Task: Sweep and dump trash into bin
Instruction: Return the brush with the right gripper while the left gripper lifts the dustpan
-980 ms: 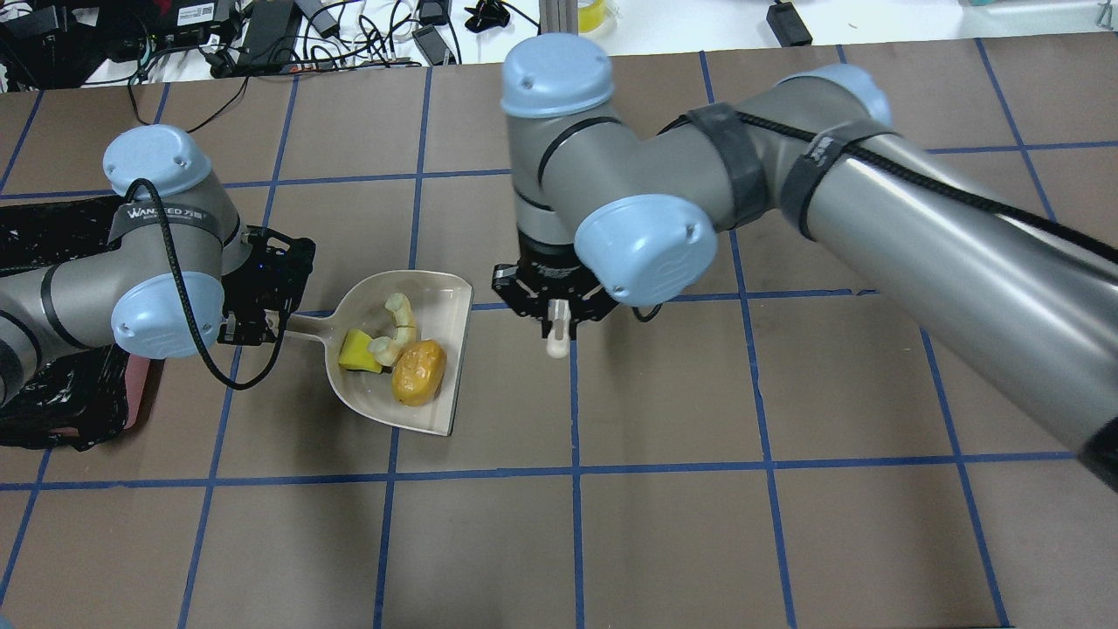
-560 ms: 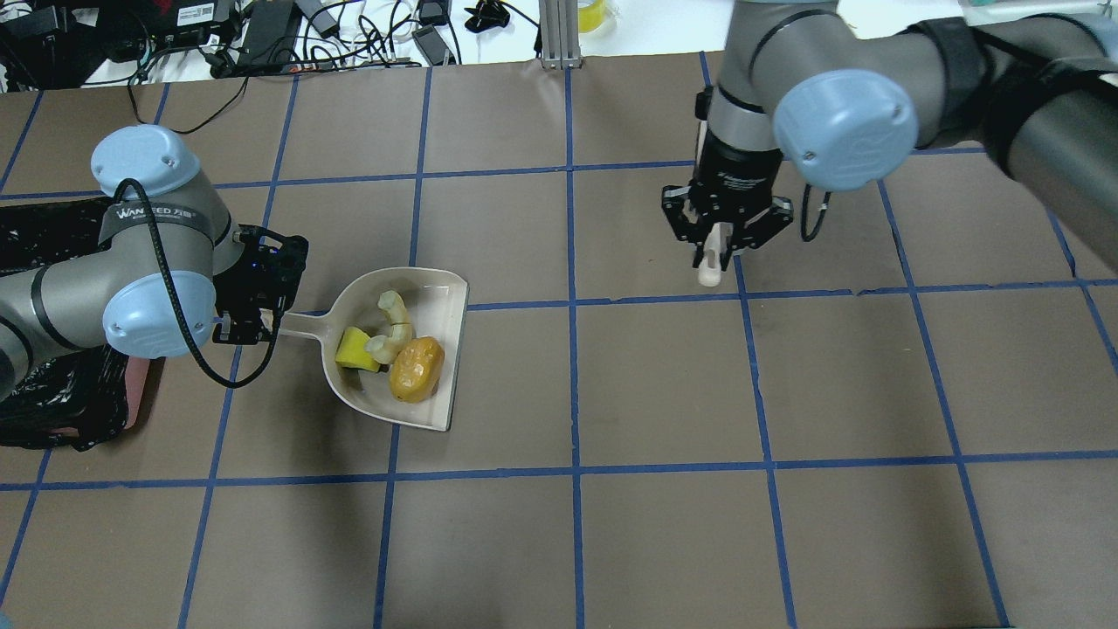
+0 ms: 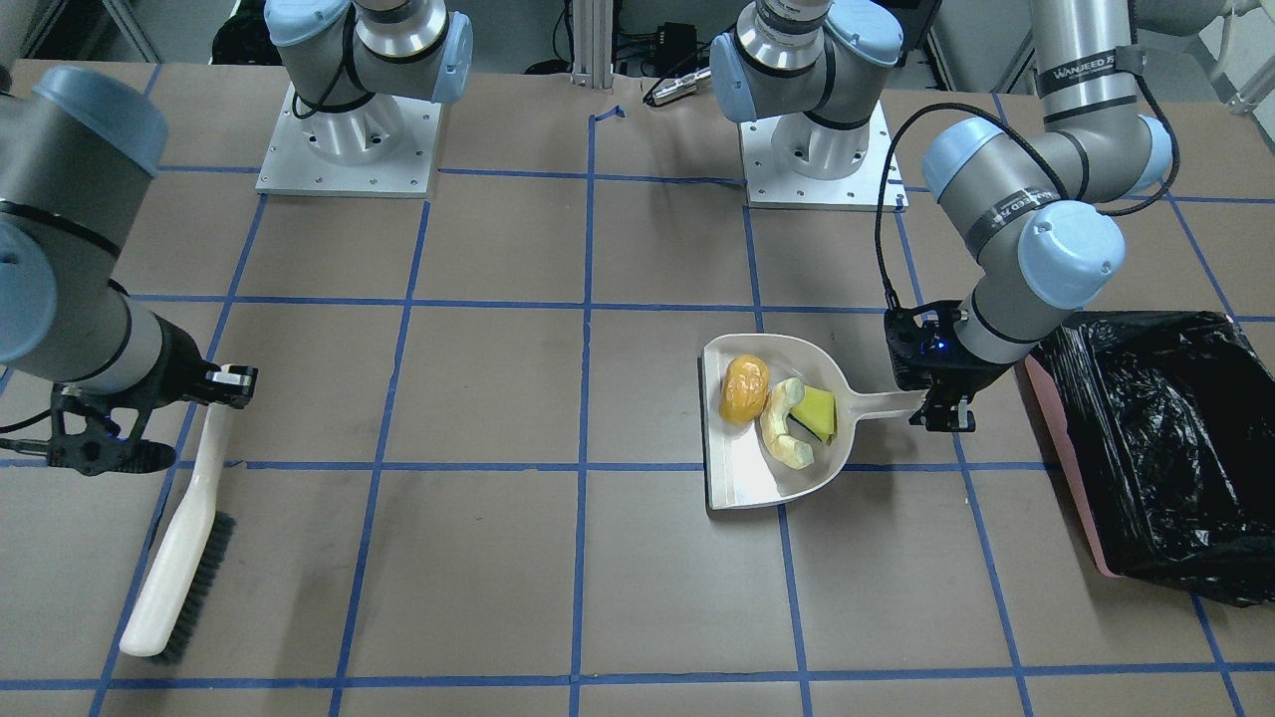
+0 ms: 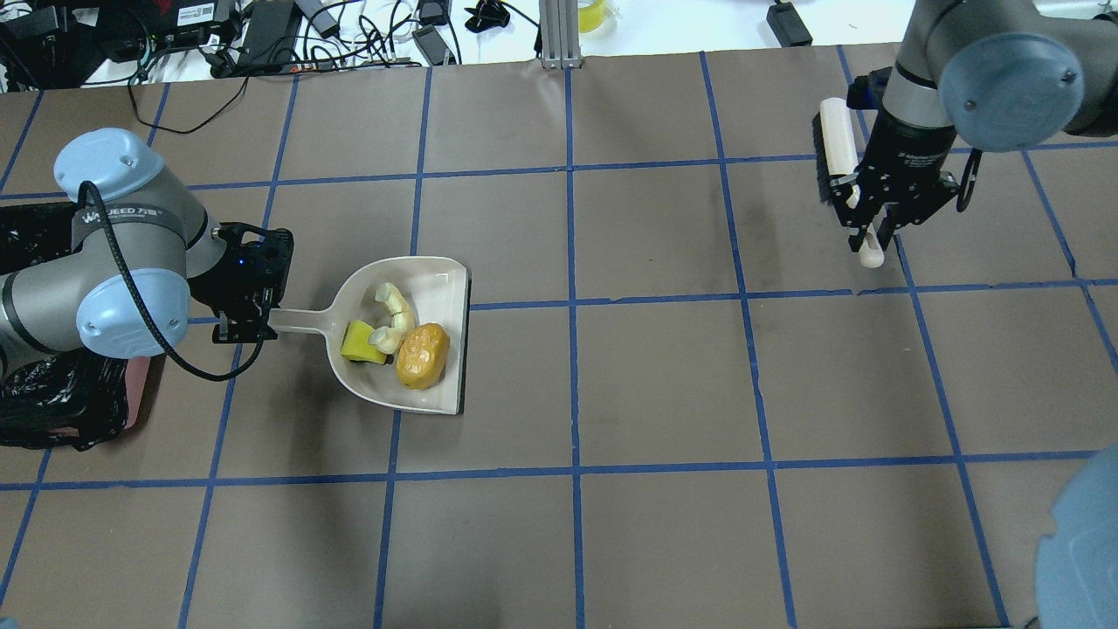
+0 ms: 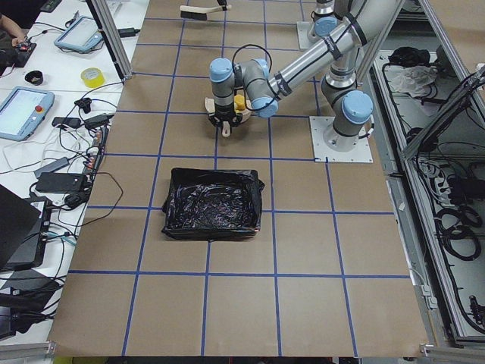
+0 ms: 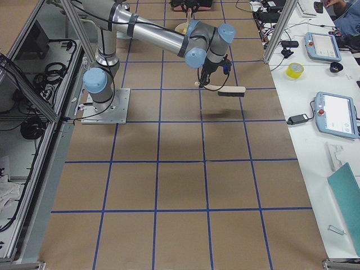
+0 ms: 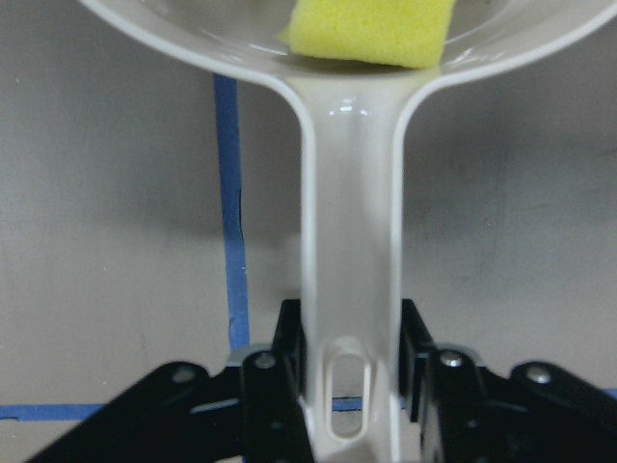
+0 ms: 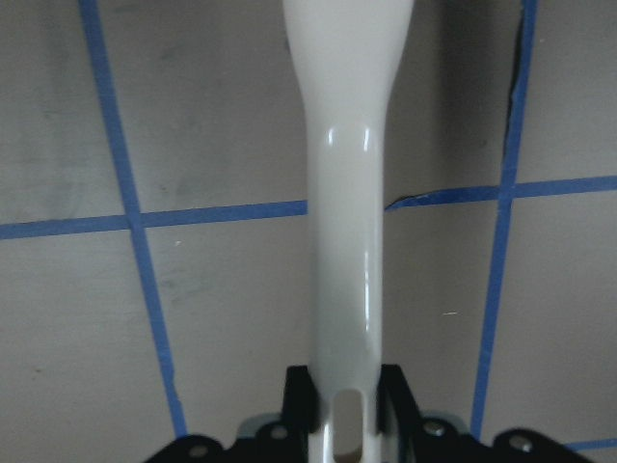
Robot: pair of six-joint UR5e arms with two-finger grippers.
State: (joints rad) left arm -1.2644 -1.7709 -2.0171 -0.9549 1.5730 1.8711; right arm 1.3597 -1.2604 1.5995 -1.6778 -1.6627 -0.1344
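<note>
Trash [image 4: 397,332]: orange, tan, yellow-green pieces

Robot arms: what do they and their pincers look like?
Left arm and right arm are grey tubes with blue joint caps. The left wears a white-lettered black band and a black cable. Left pincer and right pincer are black.

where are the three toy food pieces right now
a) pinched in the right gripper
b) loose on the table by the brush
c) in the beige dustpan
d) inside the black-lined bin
C: the orange-yellow lump, bread piece and yellow-green wedge all lie in the dustpan, whose handle the left gripper grips. None shows in the bin, and the right gripper holds only the brush.
</note>
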